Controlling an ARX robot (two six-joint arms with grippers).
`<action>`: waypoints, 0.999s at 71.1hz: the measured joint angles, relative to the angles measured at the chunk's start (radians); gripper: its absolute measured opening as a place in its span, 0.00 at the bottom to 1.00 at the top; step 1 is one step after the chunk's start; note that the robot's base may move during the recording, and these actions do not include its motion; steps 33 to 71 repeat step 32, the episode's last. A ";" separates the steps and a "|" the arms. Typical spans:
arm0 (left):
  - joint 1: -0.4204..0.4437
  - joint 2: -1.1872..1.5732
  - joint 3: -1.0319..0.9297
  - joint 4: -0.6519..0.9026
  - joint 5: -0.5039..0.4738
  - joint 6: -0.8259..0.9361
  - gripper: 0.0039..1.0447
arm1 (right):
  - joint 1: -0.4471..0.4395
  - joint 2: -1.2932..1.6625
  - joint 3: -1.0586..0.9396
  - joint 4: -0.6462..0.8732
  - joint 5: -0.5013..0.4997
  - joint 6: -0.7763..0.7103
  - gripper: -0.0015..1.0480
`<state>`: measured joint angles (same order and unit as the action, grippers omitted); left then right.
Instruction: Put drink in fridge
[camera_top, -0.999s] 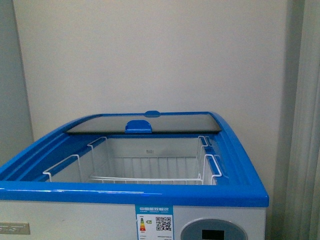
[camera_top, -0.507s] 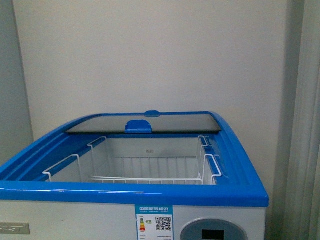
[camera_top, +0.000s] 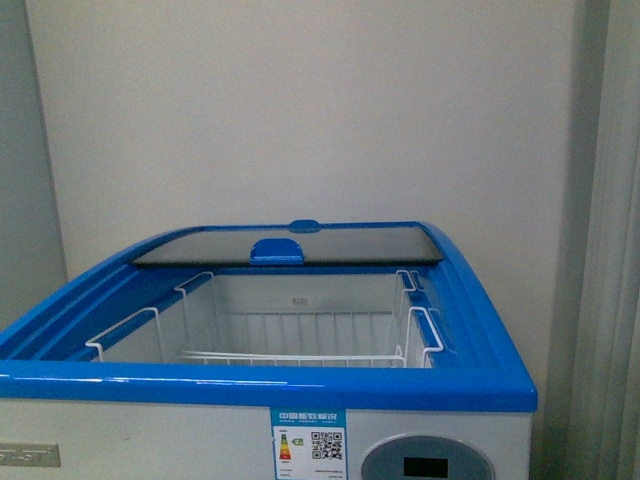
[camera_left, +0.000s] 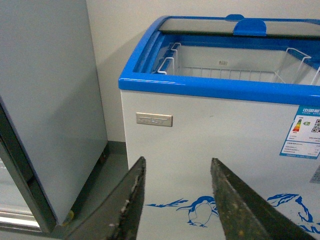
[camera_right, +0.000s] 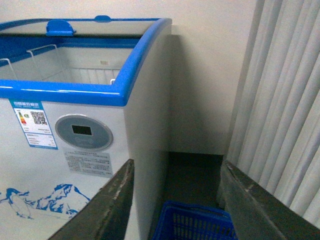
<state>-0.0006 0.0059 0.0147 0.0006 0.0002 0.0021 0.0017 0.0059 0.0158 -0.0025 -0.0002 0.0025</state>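
The fridge (camera_top: 300, 385) is a white chest freezer with a blue top rim, right in front of me. Its sliding glass lid (camera_top: 290, 243) is pushed to the back, so the white wire basket (camera_top: 300, 335) inside shows. No drink shows in any view. My left gripper (camera_left: 177, 167) is open and empty, low before the fridge (camera_left: 210, 140) and its penguin decal (camera_left: 202, 210). My right gripper (camera_right: 177, 167) is open and empty too, by the fridge's (camera_right: 75, 120) right front corner, near the oval grey display (camera_right: 82, 132).
A tall grey-white cabinet (camera_left: 45, 100) stands left of the fridge. Pale curtains (camera_right: 280, 100) hang to the right. A blue plastic basket (camera_right: 195, 222) sits on the dark floor in the gap between the fridge and the curtains. A wall is close behind.
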 joint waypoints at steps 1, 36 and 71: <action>0.000 0.000 0.000 0.000 0.000 0.000 0.57 | 0.000 0.000 0.000 0.000 0.000 0.000 0.60; 0.000 0.000 0.000 0.000 0.000 0.000 0.92 | 0.000 0.000 0.000 0.000 0.000 0.000 0.93; 0.000 0.000 0.000 0.000 0.000 0.000 0.92 | 0.000 0.000 0.000 0.000 0.000 0.000 0.93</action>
